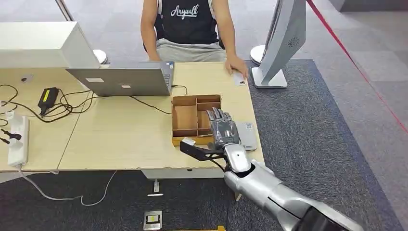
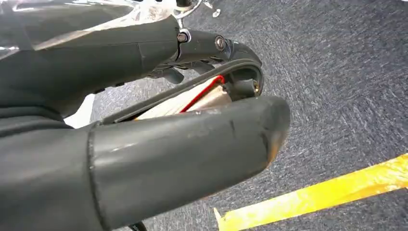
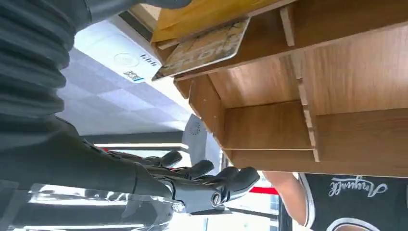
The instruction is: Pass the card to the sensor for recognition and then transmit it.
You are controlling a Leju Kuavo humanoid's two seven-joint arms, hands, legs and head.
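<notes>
Your right hand [image 1: 222, 131] hovers with fingers spread and nothing in it over the compartmented wooden box [image 1: 186, 118] on the bench [image 1: 120, 134]. A card [image 3: 204, 48] lies at the box's edge, beside the grey sensor pad [image 1: 247, 135]. I judge grasping, scanning and passing it on are all left; your left hand [image 2: 144, 144] hangs over carpet, its grip unclear.

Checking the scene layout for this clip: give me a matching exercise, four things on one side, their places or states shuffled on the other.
Things:
1. laptop
2. power strip
3. wooden box
4. right hand

Places or states:
A. divided into compartments, near the front edge of the table
B. fingers stretched out above the box
C. open, screen turned toward the person
D. at the table's left edge, with a plug in it

Pairs: 1-C, 2-D, 3-A, 4-B.
</notes>
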